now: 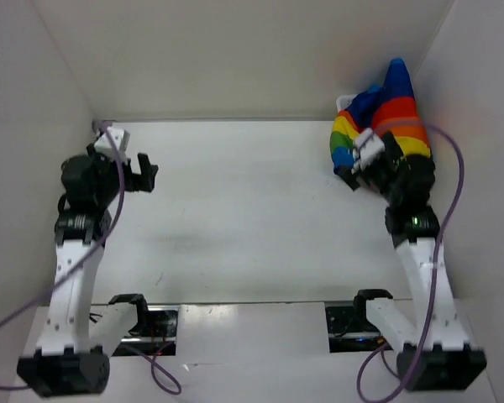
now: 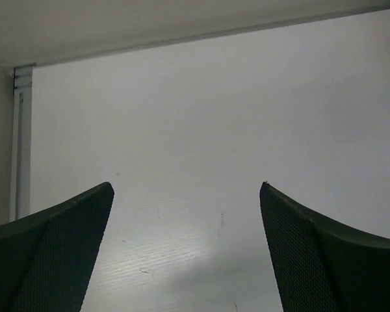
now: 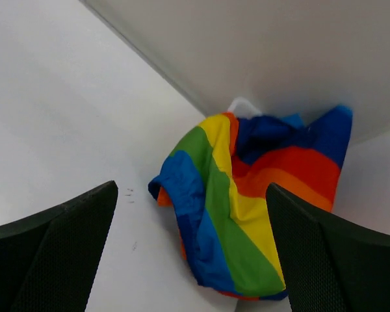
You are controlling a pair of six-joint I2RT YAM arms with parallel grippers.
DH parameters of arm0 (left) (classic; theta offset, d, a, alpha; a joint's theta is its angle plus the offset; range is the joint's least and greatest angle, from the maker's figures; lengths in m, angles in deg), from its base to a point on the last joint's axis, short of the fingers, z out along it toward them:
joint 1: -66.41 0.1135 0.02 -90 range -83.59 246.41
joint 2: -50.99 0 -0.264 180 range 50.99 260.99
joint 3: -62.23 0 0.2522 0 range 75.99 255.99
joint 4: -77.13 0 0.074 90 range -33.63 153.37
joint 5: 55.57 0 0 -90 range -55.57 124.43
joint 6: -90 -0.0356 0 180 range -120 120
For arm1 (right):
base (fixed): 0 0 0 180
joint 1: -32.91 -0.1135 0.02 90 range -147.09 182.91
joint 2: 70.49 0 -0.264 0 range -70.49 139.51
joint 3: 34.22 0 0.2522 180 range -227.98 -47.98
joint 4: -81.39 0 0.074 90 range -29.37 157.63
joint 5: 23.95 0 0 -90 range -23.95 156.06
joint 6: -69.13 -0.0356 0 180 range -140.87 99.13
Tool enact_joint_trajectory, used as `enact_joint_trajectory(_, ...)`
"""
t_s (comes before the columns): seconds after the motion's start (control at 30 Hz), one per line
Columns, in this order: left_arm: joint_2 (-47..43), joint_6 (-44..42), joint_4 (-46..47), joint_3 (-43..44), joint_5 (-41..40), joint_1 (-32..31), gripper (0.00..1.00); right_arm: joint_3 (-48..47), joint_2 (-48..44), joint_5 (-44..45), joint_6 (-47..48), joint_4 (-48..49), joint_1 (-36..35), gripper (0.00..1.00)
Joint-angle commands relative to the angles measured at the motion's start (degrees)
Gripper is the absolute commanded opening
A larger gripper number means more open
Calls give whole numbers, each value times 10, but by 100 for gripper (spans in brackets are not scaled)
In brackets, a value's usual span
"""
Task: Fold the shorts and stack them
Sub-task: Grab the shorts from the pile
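The rainbow-striped shorts (image 1: 386, 117) lie bunched in the far right corner, partly draped up against the right wall. In the right wrist view the shorts (image 3: 247, 201) fill the middle, crumpled, with blue and green stripes nearest. My right gripper (image 1: 361, 159) hangs just in front of the heap, open, with nothing between its fingers (image 3: 58, 253). My left gripper (image 1: 143, 174) is far off at the left side, open and empty over bare table, its fingers (image 2: 325, 253) spread wide.
White walls close in the table (image 1: 252, 210) at the back, left and right. A white object (image 3: 244, 104) peeks out behind the shorts in the corner. A metal bracket (image 1: 105, 128) sits in the far left corner.
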Motion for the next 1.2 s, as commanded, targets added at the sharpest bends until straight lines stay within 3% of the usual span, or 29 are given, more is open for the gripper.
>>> enact_joint_trajectory(0.0, 191, -1, -138, 109, -91, 1, 100, -146, 201, 225, -161, -92, -56, 99)
enact_joint_trajectory(0.03, 227, -1, -173, 138, -99, -5, 100, -164, 262, 261, -174, -92, -72, 99)
enact_joint_trajectory(0.1, 317, -1, -202, 205, -99, -13, 100, -197, 301, 291, -209, -68, -84, 99)
enact_joint_trajectory(0.2, 377, -1, -211, 238, -78, -20, 100, -218, 355, 286, -253, -33, -63, 99)
enact_joint_trajectory(0.37, 453, -1, -189, 281, -29, -20, 100, -223, 449, 309, -239, 20, -53, 99)
enact_joint_trajectory(0.73, 514, -1, -189, 319, -12, -25, 100, -255, 557, 343, -245, 56, -47, 98)
enact_joint_trajectory(0.8, 514, -1, -189, 314, -12, -25, 100, -250, 563, 343, -245, 56, -47, 89)
enact_joint_trajectory(0.93, 514, -1, -189, 308, -18, -25, 100, -244, 563, 363, -245, 62, -47, 57)
enact_joint_trajectory(1.17, 503, -1, -189, 297, -18, -25, 100, -256, 552, 406, -256, 88, -42, 19)
